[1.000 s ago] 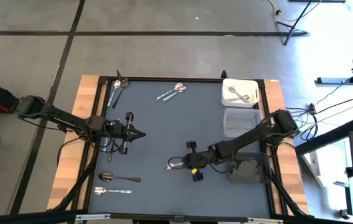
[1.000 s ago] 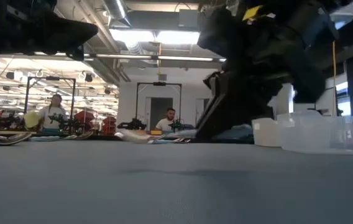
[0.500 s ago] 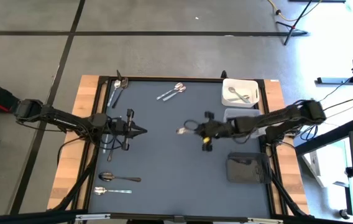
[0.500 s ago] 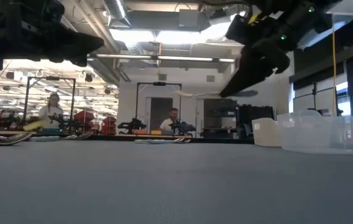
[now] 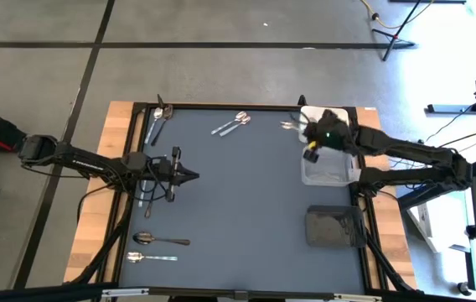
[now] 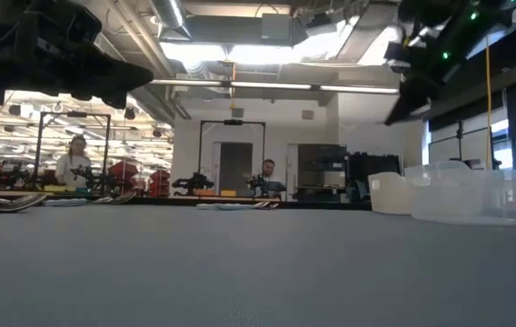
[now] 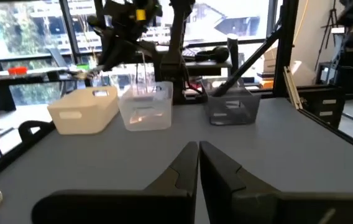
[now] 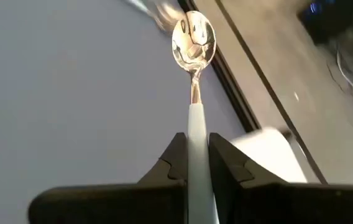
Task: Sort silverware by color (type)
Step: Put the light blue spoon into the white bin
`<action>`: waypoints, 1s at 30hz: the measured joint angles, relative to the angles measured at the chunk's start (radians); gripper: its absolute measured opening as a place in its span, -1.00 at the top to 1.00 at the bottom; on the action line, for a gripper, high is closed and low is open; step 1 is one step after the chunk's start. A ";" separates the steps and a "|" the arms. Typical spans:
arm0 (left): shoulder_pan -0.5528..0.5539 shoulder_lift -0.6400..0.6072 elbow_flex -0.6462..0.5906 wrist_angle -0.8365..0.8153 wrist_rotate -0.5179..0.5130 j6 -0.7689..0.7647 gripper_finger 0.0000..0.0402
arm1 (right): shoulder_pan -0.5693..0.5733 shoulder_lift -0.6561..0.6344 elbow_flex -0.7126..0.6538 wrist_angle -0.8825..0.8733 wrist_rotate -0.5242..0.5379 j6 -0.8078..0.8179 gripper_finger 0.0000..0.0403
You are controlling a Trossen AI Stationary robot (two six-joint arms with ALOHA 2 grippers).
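Here the right hand (image 8: 198, 163) was pinching a shiny silver spoon (image 8: 193, 38) by its handle, fingers (image 8: 173, 163) pressed against either side, bowl pointing forward past the tips. In the high view the right hand (image 5: 305, 127) was held above the near edge of the white bin (image 5: 337, 114) at the far right of the worktop (image 5: 246, 201), with the spoon (image 5: 291, 126) sticking out over the grey mat just beside that bin. The clear bin (image 5: 326, 172) sat just beside the white one, and the dark bin (image 5: 333, 226) stood apart from both, nearer the front edge.

The left hand (image 5: 188, 177) hovered over the left part of the worktop, fingers (image 7: 183, 171) pressed together with nothing between them.

Remaining silverware lay on the mat: a pair (image 5: 231, 123) at the far middle, a dark and silver cluster (image 5: 157, 120) at the far left corner, and two spoons (image 5: 158, 241) (image 5: 150, 257) near the front left. Whether the white bin held any pieces could not be told, the arm covering it
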 joint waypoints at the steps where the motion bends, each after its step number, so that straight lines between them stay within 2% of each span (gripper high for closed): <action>1: 0.000 0.000 0.000 -0.004 0.000 -0.007 0.95 | -0.041 0.001 0.000 -0.027 -0.010 -0.022 0.89; 8: 0.000 0.000 0.000 -0.007 0.000 -0.012 0.95 | -0.283 0.058 -0.001 -0.063 -0.025 -0.091 0.89; 15: 0.000 0.000 0.000 -0.008 -0.001 -0.012 0.95 | -0.423 0.132 -0.001 -0.086 -0.076 -0.105 0.89; 25: 0.000 0.000 0.000 -0.008 -0.005 -0.011 0.95 | -0.480 0.208 -0.001 -0.083 -0.094 -0.053 0.87; 27: 0.000 0.000 0.000 -0.008 -0.012 -0.011 0.95 | -0.479 0.208 -0.001 -0.084 -0.075 -0.065 0.80; 30: 0.000 0.000 0.000 -0.008 -0.030 -0.016 0.95 | -0.479 0.208 -0.001 -0.079 -0.035 -0.073 0.59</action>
